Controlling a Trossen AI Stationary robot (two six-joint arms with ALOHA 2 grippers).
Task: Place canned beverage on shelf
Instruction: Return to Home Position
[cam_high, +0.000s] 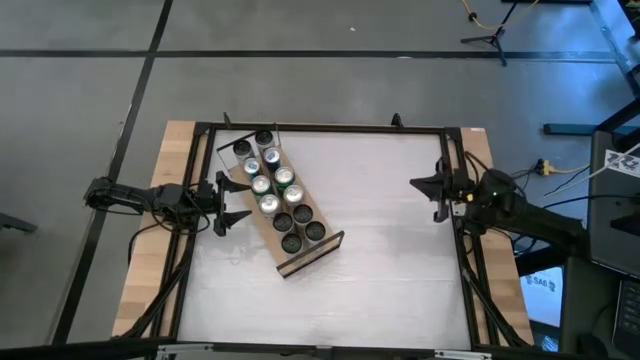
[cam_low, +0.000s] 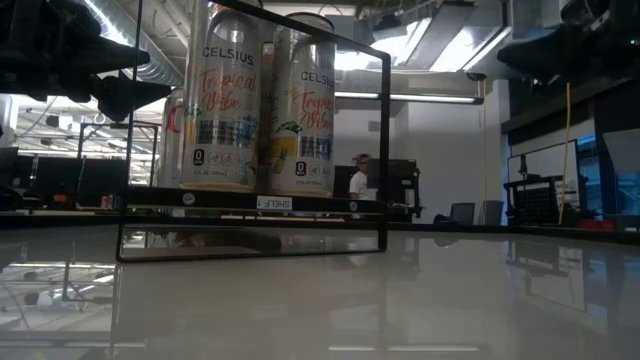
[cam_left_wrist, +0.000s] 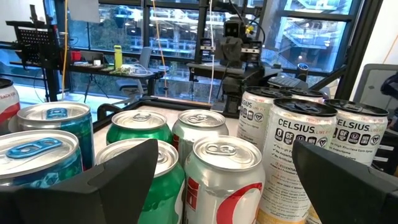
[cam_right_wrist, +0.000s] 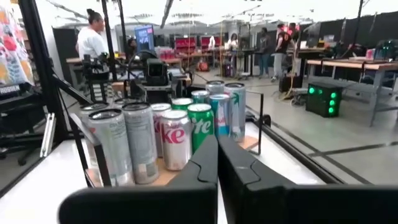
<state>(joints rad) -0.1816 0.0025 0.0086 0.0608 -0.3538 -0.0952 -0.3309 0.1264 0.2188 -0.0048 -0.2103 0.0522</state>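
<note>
Cans (cam_high: 275, 192) stood in two rows on the shelf (cam_high: 322, 250), which lay slantwise on the left half of the table (cam_high: 390, 270). I saw no loose can anywhere, so the stocking looked done, with only the arms left to park. Left gripper (cam_high: 236, 202) hung wide open and empty just beside the shelf's long edge, with little room there. Right gripper (cam_high: 424, 184), fingers pressed together on nothing, sat at the table's right edge, well apart from the shelf
</note>
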